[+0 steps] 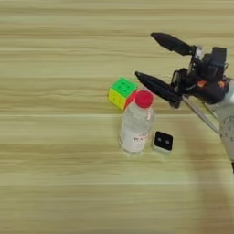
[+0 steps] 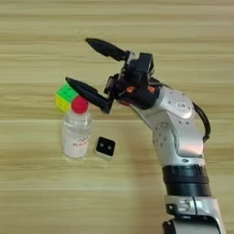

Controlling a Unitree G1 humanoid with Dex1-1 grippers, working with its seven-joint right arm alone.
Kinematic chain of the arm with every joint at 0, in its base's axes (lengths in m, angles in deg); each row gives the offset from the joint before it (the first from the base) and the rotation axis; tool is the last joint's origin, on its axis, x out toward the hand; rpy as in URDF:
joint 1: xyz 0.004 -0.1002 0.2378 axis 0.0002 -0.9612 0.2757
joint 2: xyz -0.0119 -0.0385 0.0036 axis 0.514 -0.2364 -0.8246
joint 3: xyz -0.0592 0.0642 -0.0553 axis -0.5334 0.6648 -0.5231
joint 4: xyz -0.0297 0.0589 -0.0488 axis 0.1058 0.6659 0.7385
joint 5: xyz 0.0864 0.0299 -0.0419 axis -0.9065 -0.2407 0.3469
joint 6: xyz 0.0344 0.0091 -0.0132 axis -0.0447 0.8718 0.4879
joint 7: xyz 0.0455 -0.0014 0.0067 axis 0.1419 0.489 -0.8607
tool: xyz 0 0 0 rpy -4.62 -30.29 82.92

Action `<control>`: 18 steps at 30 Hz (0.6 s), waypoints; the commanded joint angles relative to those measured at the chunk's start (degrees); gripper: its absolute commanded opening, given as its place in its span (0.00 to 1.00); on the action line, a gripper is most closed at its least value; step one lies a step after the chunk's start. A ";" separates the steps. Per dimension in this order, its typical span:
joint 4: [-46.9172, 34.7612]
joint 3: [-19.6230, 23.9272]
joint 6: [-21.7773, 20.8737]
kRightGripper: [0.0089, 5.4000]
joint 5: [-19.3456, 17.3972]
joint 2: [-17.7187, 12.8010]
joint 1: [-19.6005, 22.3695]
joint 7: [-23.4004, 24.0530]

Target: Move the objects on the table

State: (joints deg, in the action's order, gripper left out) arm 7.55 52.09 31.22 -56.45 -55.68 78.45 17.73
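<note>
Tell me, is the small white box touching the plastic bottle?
Apart. In the right eye view a narrow strip of table shows between the bottle and the small white box, which sits just to its right.

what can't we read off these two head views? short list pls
- Puzzle cube: its right side is hidden behind the bottle's red cap in the right eye view.
- How high the gripper's lower finger is above the cap: it is clear of it, with no side view to settle height.
- Bottle label print: too small to read.
- Small white box: the markings on its black face are too small.
- Arm in the left eye view: cut off by the right edge.
</note>
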 commanded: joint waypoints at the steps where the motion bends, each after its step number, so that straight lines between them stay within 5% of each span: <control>1: -0.01 2.41 0.97 0.99 -0.34 -0.42 6.15 5.18; 12: 3.93 3.76 2.17 0.99 1.21 0.62 9.58 11.53; 18: 8.02 2.65 1.76 0.99 5.79 0.88 11.10 15.36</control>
State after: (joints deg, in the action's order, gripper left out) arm 15.80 54.68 33.79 -52.86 -53.94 84.19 30.23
